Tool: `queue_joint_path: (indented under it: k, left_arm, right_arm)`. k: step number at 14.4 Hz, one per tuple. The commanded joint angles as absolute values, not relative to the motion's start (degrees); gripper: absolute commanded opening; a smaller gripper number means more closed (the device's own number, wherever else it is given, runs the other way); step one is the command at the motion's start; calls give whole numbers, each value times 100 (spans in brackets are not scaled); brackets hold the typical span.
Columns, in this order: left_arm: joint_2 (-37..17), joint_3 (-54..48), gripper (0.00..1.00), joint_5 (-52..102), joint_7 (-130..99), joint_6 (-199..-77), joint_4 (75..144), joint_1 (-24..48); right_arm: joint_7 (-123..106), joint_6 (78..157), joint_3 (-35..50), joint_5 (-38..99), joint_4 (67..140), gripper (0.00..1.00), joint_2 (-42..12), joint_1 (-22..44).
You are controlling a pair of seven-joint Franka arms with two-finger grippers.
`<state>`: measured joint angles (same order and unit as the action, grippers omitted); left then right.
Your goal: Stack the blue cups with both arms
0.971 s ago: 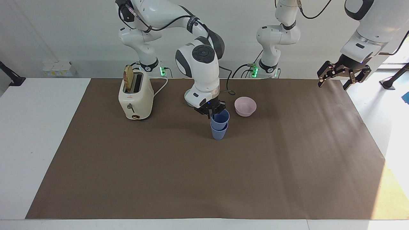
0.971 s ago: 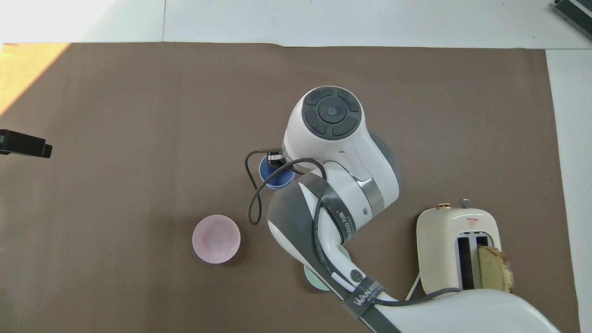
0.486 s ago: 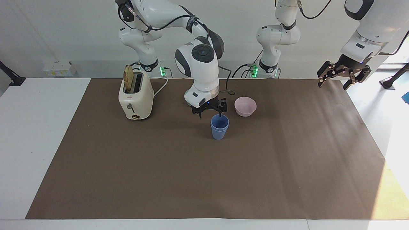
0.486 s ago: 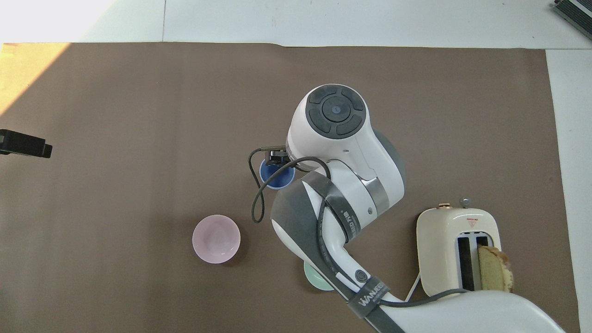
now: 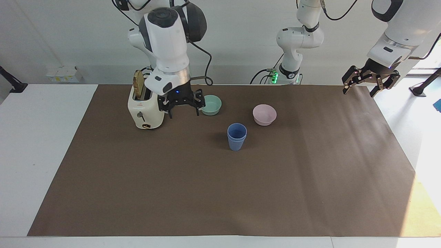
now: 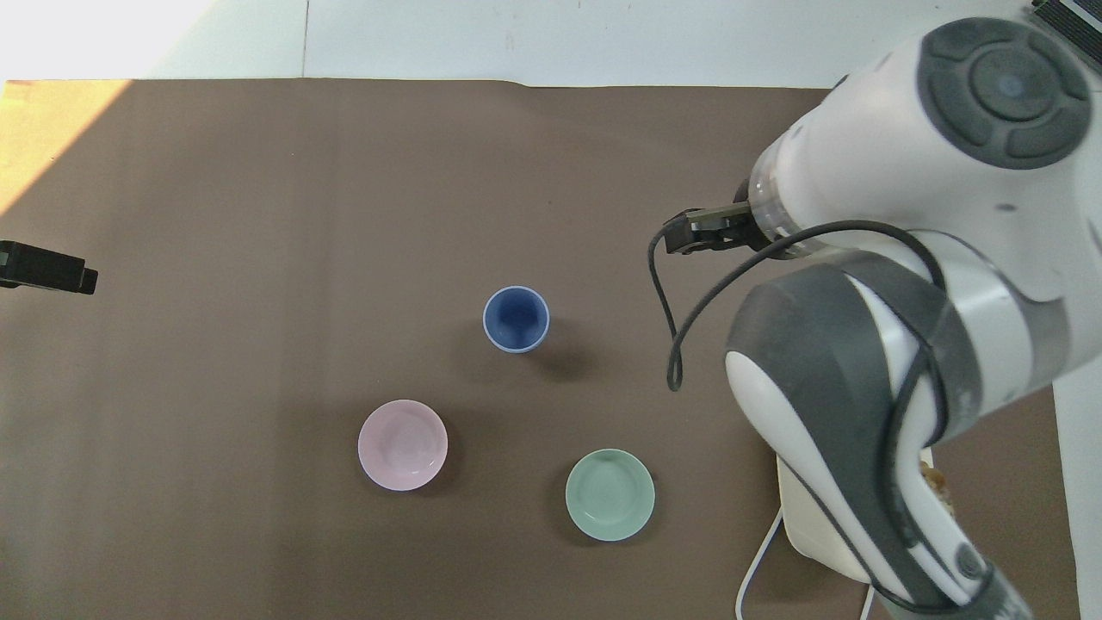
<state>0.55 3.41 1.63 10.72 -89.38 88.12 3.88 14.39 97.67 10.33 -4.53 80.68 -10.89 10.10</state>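
My right gripper (image 5: 181,105) is hanging open and empty near the toaster (image 5: 146,105), stacked cups (image 5: 237,136) standing mid-table; left gripper (image 5: 369,83) is waiting open

One camera looks from high across the bench (image 5: 220,193) toward the robots. The other looks steeply down from above their end. Both share the brown mat (image 6: 258,215) and stacked blue cups (image 5: 237,136).
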Motion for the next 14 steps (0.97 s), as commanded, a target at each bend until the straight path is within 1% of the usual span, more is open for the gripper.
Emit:
queue_joint_path:
  k: [1, 3, 5, 6, 7, 11, 14]
  left_arm:
    - [18, 299, 100, 70, 1090, -8807, 8684, 343]
    - [18, 308, 100, 70, 1081, -8807, 8684, 352]
    - [18, 308, 100, 70, 1072, -8798, 8684, 352]
    - [18, 308, 100, 70, 1072, -8798, 8684, 352]
    - [18, 308, 100, 70, 1072, -8798, 8684, 352]
    - [18, 299, 100, 70, 1081, -8798, 8684, 352]
    - [26, 299, 100, 70, 1081, -8789, 8692, 352]
  right_arm:
    - [1012, 9484, 1090, -615, 8130, 100, -669, 617]
    - [958, 9274, 1081, -563, 8139, 100, -615, 379]
    - [740, 9167, 1099, -318, 8401, 100, -467, -77]
    - [512, 9106, 1090, -90, 8411, 100, -457, -183]
    - [440, 9149, 1090, 95, 8455, 100, -457, -202]
    - [439, 9202, 1107, 123, 8595, 100, -448, -141]
    - [431, 9193, 1099, 114, 8596, 100, -448, -254]
